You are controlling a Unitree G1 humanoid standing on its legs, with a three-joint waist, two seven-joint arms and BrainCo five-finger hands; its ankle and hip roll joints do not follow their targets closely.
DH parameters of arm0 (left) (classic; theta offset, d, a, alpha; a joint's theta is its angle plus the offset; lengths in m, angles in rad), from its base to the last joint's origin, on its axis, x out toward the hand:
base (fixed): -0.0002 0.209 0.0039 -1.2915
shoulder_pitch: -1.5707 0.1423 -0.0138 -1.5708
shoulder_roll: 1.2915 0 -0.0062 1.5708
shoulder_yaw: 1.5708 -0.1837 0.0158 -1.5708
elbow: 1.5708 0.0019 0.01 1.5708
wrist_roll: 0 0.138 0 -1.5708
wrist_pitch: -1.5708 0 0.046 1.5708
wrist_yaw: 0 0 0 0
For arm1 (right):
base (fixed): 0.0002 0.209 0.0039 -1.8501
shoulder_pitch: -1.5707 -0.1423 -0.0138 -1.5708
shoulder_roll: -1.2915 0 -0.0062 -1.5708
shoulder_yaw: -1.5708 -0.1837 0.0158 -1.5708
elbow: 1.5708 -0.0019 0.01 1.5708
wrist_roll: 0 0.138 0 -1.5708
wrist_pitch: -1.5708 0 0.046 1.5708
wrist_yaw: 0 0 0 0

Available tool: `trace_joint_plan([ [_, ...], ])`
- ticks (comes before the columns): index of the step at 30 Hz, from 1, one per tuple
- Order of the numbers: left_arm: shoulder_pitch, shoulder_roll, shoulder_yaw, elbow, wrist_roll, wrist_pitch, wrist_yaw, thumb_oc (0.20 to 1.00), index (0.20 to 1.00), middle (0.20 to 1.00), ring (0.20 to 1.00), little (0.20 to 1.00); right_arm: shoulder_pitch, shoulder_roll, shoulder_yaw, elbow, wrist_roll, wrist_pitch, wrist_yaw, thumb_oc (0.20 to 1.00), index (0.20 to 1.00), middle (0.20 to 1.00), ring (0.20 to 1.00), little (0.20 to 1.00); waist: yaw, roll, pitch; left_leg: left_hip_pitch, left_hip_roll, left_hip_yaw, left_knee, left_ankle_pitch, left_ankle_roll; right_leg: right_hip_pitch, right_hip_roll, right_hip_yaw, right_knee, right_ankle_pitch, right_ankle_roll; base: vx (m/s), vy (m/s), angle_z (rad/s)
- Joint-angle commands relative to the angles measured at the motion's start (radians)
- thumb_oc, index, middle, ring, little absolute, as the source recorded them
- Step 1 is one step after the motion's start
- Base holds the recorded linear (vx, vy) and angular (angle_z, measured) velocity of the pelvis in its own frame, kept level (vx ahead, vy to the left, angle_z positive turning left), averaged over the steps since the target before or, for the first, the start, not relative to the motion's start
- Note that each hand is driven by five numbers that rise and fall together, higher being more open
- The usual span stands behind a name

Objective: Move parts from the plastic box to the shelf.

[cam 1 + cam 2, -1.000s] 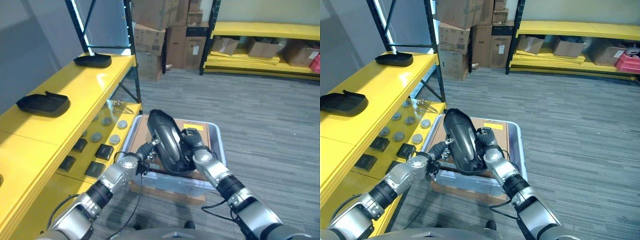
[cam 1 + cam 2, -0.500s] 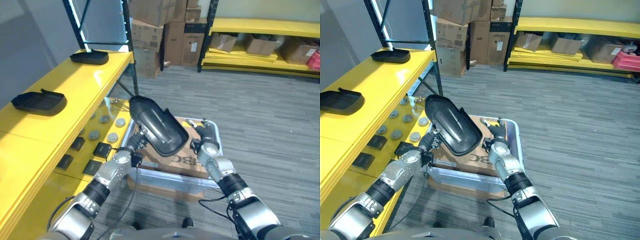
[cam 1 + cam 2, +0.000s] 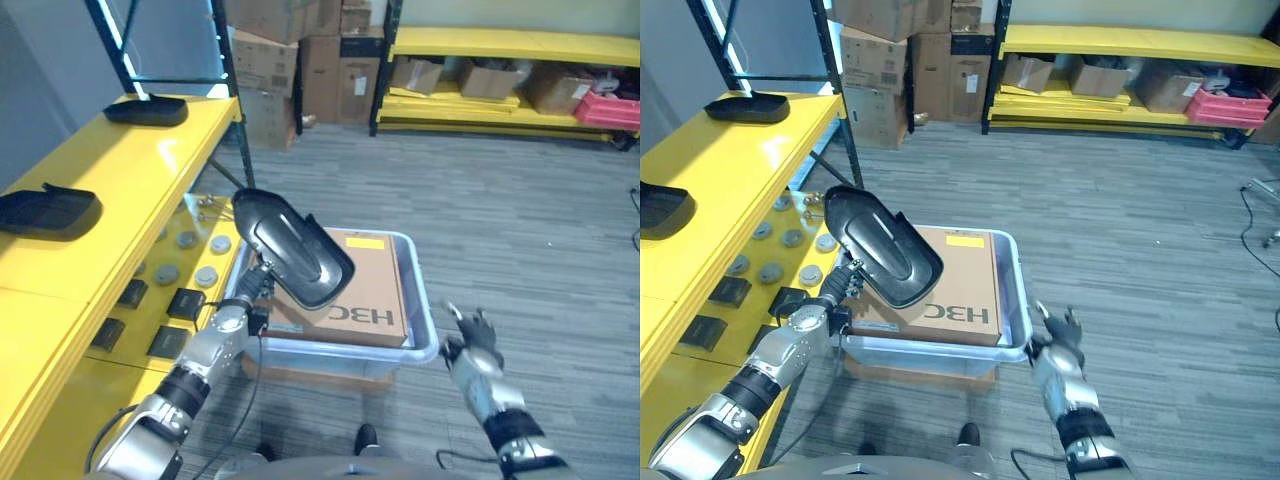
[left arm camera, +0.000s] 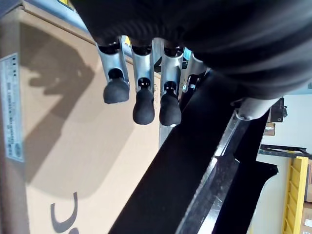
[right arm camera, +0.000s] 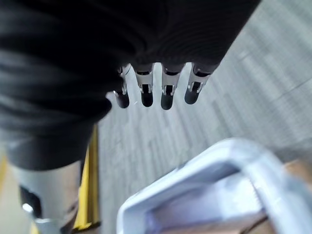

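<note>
A large black moulded plastic part (image 3: 290, 248) is gripped by the left robot hand (image 3: 251, 292) and is held tilted above the near left corner of the plastic box (image 3: 423, 310). In the left wrist view, the dark-tipped fingers (image 4: 143, 105) are seen curled along the black part's edge, with the cardboard beneath them.

The plastic box is a clear, pale blue bin standing on a brown cardboard box just beside the yellow shelf (image 3: 120, 190). A flat brown cardboard box (image 3: 365, 290) with a yellow label is held inside it and takes up most of its opening. What else lies in the bin cannot be told.

The right robot hand (image 3: 470, 340) is seen past the bin's near right corner, apart from its rim. Its fingers are spread and relaxed, and nothing is held in it. In the right wrist view, the straight fingers (image 5: 165, 95) are seen above the carpet, with the bin's rounded corner (image 5: 229, 161) nearby.

Two more black moulded parts are laid on the top level of the yellow shelf: one (image 3: 48, 212) nearer and one (image 3: 145, 110) farther along, well apart. On the lower level, round grey discs (image 3: 205, 276) and small black rectangular pieces (image 3: 186, 303) are set out in rows. Stacked cardboard cartons (image 3: 290, 55) and a second yellow rack (image 3: 510, 45) carrying boxes are seen in the background.
</note>
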Motion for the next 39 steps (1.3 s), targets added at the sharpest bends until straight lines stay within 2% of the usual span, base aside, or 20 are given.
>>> trace_joint_plan([
  [1, -0.074, 0.013, 0.057, -0.019, 0.059, -0.187, 0.023, 0.2, 0.2, 0.2, 0.2, 0.2, -0.049, 0.011, -0.018, 0.027, -0.027, -0.04, 0.043, 1.0, 1.0, 1.0, 1.0, 1.0, 0.017, 0.008, -0.041, -0.054, 0.048, -0.003, 0.023, -0.02, -0.001, 0.039, -0.059, -0.007, 0.033, -0.073, 0.076, -0.01, 0.001, -0.15],
  [7, -0.031, 0.09, 0.154, -0.122, 0.107, -0.285, 0.026, 0.2, 0.2, 0.2, 0.2, 0.2, 0.037, 0.047, -0.052, 0.137, -0.044, -0.04, 0.102, 1.0, 1.0, 1.0, 1.0, 1.0, 0.022, 0.012, -0.044, -0.062, 0.029, -0.008, 0.012, -0.023, 0.009, 0.029, -0.065, -0.006, 0.043, -0.077, 0.081, 0.0, 0.002, -0.09],
  [11, -0.002, 0.152, 0.231, -0.261, 0.106, -0.277, 0.022, 0.2, 0.2, 0.2, 0.2, 0.2, 0.071, 0.062, -0.077, 0.194, -0.086, -0.052, 0.168, 1.0, 1.0, 1.0, 1.0, 1.0, 0.041, 0.024, -0.042, -0.083, 0.002, -0.05, -0.006, -0.024, 0.024, 0.011, -0.068, 0.005, 0.08, -0.096, 0.084, -0.02, -0.009, 0.02],
  [13, 0.005, 0.165, 0.241, -0.291, 0.107, -0.272, 0.02, 0.2, 0.2, 0.2, 0.2, 0.2, 0.082, 0.064, -0.08, 0.201, -0.104, -0.044, 0.187, 1.0, 1.0, 1.0, 1.0, 1.0, 0.037, 0.029, -0.04, -0.092, -0.003, -0.078, -0.006, -0.023, 0.03, -0.001, -0.054, 0.033, 0.104, -0.113, 0.077, -0.06, -0.035, 0.12],
  [14, 0.002, 0.17, 0.238, -0.303, 0.108, -0.277, 0.014, 0.2, 0.2, 0.2, 0.2, 0.2, 0.099, 0.063, -0.083, 0.208, -0.102, -0.048, 0.198, 1.0, 1.0, 1.0, 1.0, 1.0, 0.025, 0.035, -0.037, -0.102, -0.008, -0.12, -0.006, -0.018, 0.034, -0.015, -0.017, 0.08, 0.121, -0.134, 0.059, -0.04, -0.034, 0.55],
  [15, 0.002, 0.169, 0.236, -0.304, 0.108, -0.278, 0.006, 0.2, 0.2, 0.2, 0.2, 0.2, 0.104, 0.062, -0.084, 0.21, -0.096, -0.052, 0.195, 1.0, 1.0, 1.0, 1.0, 1.0, 0.021, 0.036, -0.037, -0.105, -0.009, -0.132, -0.006, -0.017, 0.034, -0.018, -0.008, 0.091, 0.126, -0.14, 0.055, -0.03, -0.055, 0.81],
  [16, -0.003, 0.159, 0.223, -0.305, 0.131, -0.293, -0.002, 0.2, 0.2, 0.2, 0.2, 0.2, 0.139, 0.057, -0.092, 0.22, -0.103, -0.061, 0.212, 1.0, 1.0, 1.0, 1.0, 1.0, -0.001, 0.041, -0.033, -0.119, -0.019, -0.201, -0.006, -0.006, 0.034, -0.027, 0.045, 0.156, 0.149, -0.163, 0.029, -0.01, -0.062, 1.11],
  [18, 0.007, 0.161, 0.228, -0.329, 0.147, -0.289, 0.007, 0.2, 0.2, 0.2, 0.2, 0.2, 0.159, 0.06, -0.08, 0.23, -0.172, -0.047, 0.249, 1.0, 1.0, 1.0, 1.0, 1.0, 0.001, 0.039, -0.025, -0.127, -0.025, -0.238, -0.006, 0.005, 0.026, -0.023, 0.066, 0.149, 0.146, -0.167, 0.018, -0.05, -0.121, 1.57],
  [21, 0.069, 0.18, 0.264, -0.39, 0.154, -0.297, 0.028, 0.2, 0.2, 0.2, 0.2, 0.2, 0.168, 0.06, -0.017, 0.248, -0.248, -0.009, 0.289, 1.0, 1.0, 1.0, 1.0, 1.0, 0.032, 0.039, -0.014, -0.144, -0.018, -0.284, -0.006, 0.023, 0.01, -0.013, 0.092, 0.132, 0.132, -0.169, -0.002, -0.09, -0.14, 1.32],
  [26, 0.178, 0.2, 0.339, -0.414, 0.145, -0.373, 0.047, 0.2, 0.2, 0.2, 0.2, 0.2, 0.154, 0.055, 0.094, 0.3, -0.34, -0.003, 0.344, 1.0, 1.0, 1.0, 1.0, 1.0, 0.098, 0.043, 0.008, -0.202, 0.002, -0.327, 0.001, 0.062, -0.029, 0.005, 0.111, 0.077, 0.101, -0.175, -0.021, -0.11, -0.077, 0.54],
  [27, 0.188, 0.199, 0.351, -0.418, 0.143, -0.375, 0.054, 0.2, 0.2, 0.2, 0.2, 0.2, 0.149, 0.053, 0.108, 0.306, -0.348, -0.006, 0.346, 1.0, 1.0, 1.0, 1.0, 1.0, 0.105, 0.046, 0.012, -0.215, 0.01, -0.32, 0.003, 0.07, -0.036, 0.007, 0.111, 0.061, 0.101, -0.179, -0.023, -0.16, -0.001, 0.81],
  [28, 0.199, 0.197, 0.368, -0.418, 0.138, -0.381, 0.059, 0.2, 0.2, 0.2, 0.2, 0.2, 0.148, 0.053, 0.126, 0.308, -0.371, -0.007, 0.353, 1.0, 1.0, 1.0, 1.0, 1.0, 0.111, 0.05, 0.024, -0.242, 0.036, -0.27, 0.008, 0.087, -0.049, 0.012, 0.109, 0.019, 0.108, -0.192, -0.025, -0.11, 0.005, 1.02],
  [29, 0.199, 0.196, 0.369, -0.418, 0.139, -0.383, 0.061, 0.2, 0.2, 0.2, 0.2, 0.2, 0.147, 0.053, 0.127, 0.308, -0.372, -0.009, 0.352, 1.0, 1.0, 1.0, 1.0, 1.0, 0.11, 0.051, 0.023, -0.248, 0.038, -0.268, 0.008, 0.091, -0.05, 0.009, 0.11, 0.014, 0.108, -0.191, -0.025, -0.13, 0.019, 1.14],
  [30, 0.197, 0.197, 0.378, -0.409, 0.132, -0.4, 0.05, 0.2, 0.2, 0.2, 0.2, 0.2, 0.153, 0.05, 0.136, 0.301, -0.365, -0.005, 0.345, 1.0, 1.0, 1.0, 1.0, 1.0, 0.104, 0.055, 0.029, -0.273, 0.074, -0.181, 0.014, 0.113, -0.061, 0.013, 0.103, -0.034, 0.116, -0.2, -0.028, -0.09, 0.043, 0.97],
  [31, 0.19, 0.197, 0.38, -0.408, 0.134, -0.406, 0.06, 0.2, 0.2, 0.2, 0.2, 0.2, 0.154, 0.047, 0.141, 0.299, -0.372, -0.003, 0.345, 1.0, 1.0, 1.0, 1.0, 1.0, 0.098, 0.058, 0.027, -0.292, 0.096, -0.131, 0.014, 0.13, -0.066, 0.01, 0.1, -0.062, 0.119, -0.199, -0.03, -0.08, 0.042, 0.85],
  [32, 0.189, 0.197, 0.38, -0.408, 0.136, -0.407, 0.063, 0.2, 0.2, 0.2, 0.2, 0.2, 0.153, 0.047, 0.142, 0.299, -0.375, -0.002, 0.347, 1.0, 1.0, 1.0, 1.0, 1.0, 0.096, 0.059, 0.027, -0.294, 0.098, -0.126, 0.015, 0.132, -0.067, 0.009, 0.1, -0.066, 0.12, -0.2, -0.03, -0.05, 0.054, 1.35],
  [34, 0.175, 0.197, 0.38, -0.408, 0.149, -0.408, 0.088, 0.2, 0.2, 0.2, 0.2, 0.2, 0.149, 0.047, 0.154, 0.309, -0.388, -0.004, 0.347, 1.0, 1.0, 1.0, 1.0, 1.0, 0.085, 0.062, 0.029, -0.312, 0.131, -0.036, 0.014, 0.159, -0.077, 0.01, 0.093, -0.113, 0.128, -0.199, -0.03, -0.02, 0.066, 1.5],
  [35, 0.17, 0.199, 0.38, -0.42, 0.172, -0.403, 0.107, 0.2, 0.2, 0.2, 0.2, 0.2, 0.142, 0.048, 0.165, 0.322, -0.401, -0.011, 0.348, 1.0, 1.0, 1.0, 1.0, 1.0, 0.08, 0.065, 0.031, -0.321, 0.153, 0.04, 0.012, 0.177, -0.083, 0.013, 0.088, -0.152, 0.134, -0.199, -0.029, 0.0, 0.053, 0.87],
  [36, 0.171, 0.199, 0.38, -0.421, 0.172, -0.402, 0.107, 0.2, 0.2, 0.2, 0.2, 0.2, 0.142, 0.048, 0.165, 0.323, -0.401, -0.011, 0.348, 1.0, 1.0, 1.0, 1.0, 1.0, 0.079, 0.064, 0.033, -0.317, 0.151, 0.039, 0.013, 0.175, -0.084, 0.016, 0.086, -0.153, 0.137, -0.203, -0.028, 0.01, 0.062, 0.85],
  [39, 0.175, 0.207, 0.379, -0.431, 0.189, -0.394, 0.155, 0.2, 0.2, 0.2, 0.2, 0.2, 0.126, 0.045, 0.187, 0.334, -0.411, -0.017, 0.347, 1.0, 1.0, 1.0, 1.0, 1.0, 0.083, 0.062, 0.038, -0.317, 0.155, 0.098, 0.01, 0.174, -0.097, 0.029, 0.074, -0.194, 0.172, -0.235, -0.025, 0.12, 0.127, 0.91],
])
